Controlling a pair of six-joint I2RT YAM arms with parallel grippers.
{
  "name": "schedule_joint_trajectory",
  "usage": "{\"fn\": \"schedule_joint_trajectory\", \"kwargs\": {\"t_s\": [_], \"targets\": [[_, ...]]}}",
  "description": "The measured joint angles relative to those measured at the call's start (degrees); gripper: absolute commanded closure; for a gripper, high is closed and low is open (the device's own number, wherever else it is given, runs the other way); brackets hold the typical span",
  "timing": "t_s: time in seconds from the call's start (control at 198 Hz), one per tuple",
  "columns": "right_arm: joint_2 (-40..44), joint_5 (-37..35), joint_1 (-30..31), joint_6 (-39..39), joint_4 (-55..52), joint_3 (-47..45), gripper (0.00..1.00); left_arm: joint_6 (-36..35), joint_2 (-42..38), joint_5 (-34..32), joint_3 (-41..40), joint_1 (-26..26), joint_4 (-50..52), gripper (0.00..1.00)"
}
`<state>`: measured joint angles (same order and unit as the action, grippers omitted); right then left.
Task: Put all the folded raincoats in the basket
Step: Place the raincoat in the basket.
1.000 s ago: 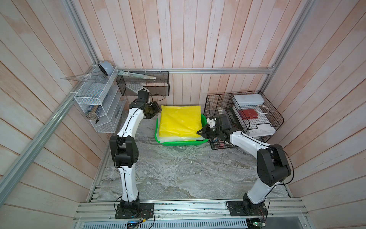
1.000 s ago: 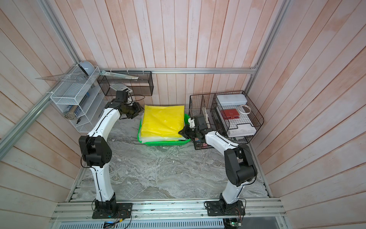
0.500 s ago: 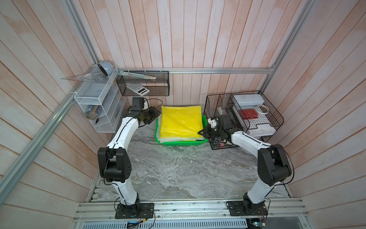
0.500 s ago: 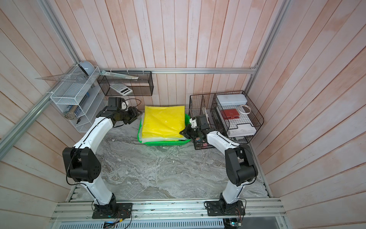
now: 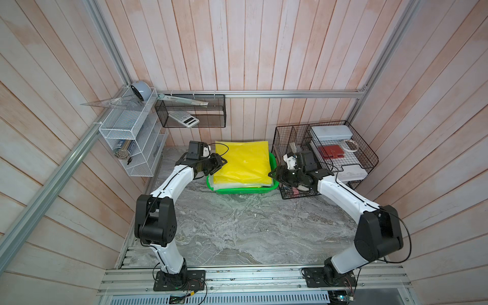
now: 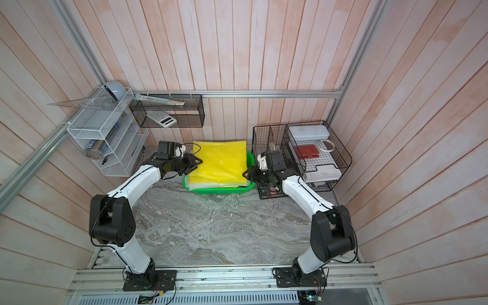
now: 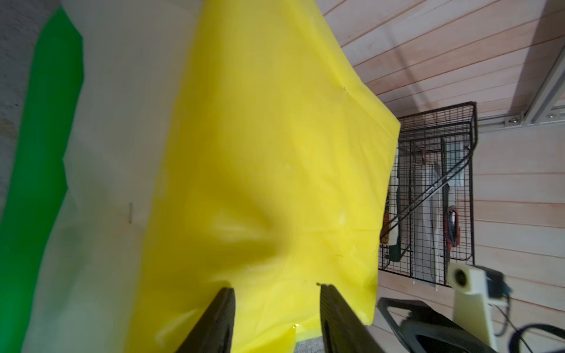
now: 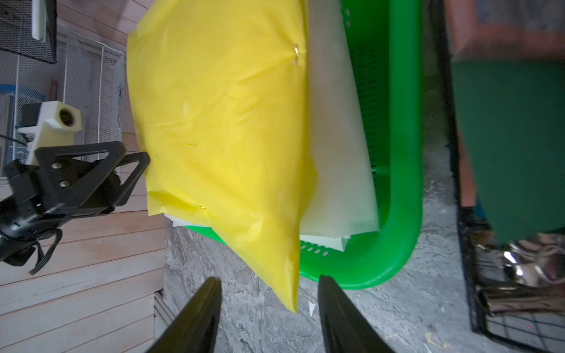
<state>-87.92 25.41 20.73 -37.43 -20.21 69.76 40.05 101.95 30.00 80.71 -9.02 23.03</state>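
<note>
Finds the folded raincoat, bright yellow, lying on top of the basket rather than down inside it, bedded on a whitish folded layer and leaving the green rim showing along the front and right in both top views. Shows one yellow corner drooping past the basket's front rim over the marbled tabletop. Places the left gripper at the raincoat's left edge, fingers spread, with yellow sheet filling the gap between them (a soft crease just beyond the tips). Places the right gripper just off that drooping corner, jaws parted and holding nothing, the corner hanging between the tips in the wrist view. Sets the basket just beside a black wire organiser on the right.
</note>
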Motion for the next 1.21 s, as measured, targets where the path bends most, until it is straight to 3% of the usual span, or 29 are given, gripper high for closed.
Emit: {"fn": "schedule_joint_trajectory", "kwargs": {"t_s": [0.192, 0.288, 0.389, 0.57, 0.727, 1.211], "targets": [[0.26, -1.95, 0.0, 4.94, -2.51, 9.33, 0.56, 0.04, 0.28, -0.55, -3.87, 0.37, -0.9, 0.51], [-4.04, 0.07, 0.13, 4.63, -0.98, 14.29, 0.66, 0.04, 0.28, -0.74, -4.44, 0.37, -0.87, 0.51], [-11.47, 2.1, 0.83, 3.21, 0.33, 20.2, 0.69, 0.04, 0.33, -0.87, -4.44, 0.37, -1.03, 0.51], [-26.45, 3.69, 3.26, 2.73, -0.94, 32.87, 0.71, 0.02, 0.37, -1.53, -4.44, 0.37, -1.05, 0.51], [-33.88, 2.82, 3.98, 2.78, -2.62, 37.77, 0.72, 0.0, 0.37, -1.79, -4.66, 0.37, -1.22, 0.51], [-39.15, -4.13, 2.29, 4.31, -9.84, 45.9, 0.71, -1.25, 1.11, -1.95, -4.98, 0.48, -1.25, 0.51]]}}
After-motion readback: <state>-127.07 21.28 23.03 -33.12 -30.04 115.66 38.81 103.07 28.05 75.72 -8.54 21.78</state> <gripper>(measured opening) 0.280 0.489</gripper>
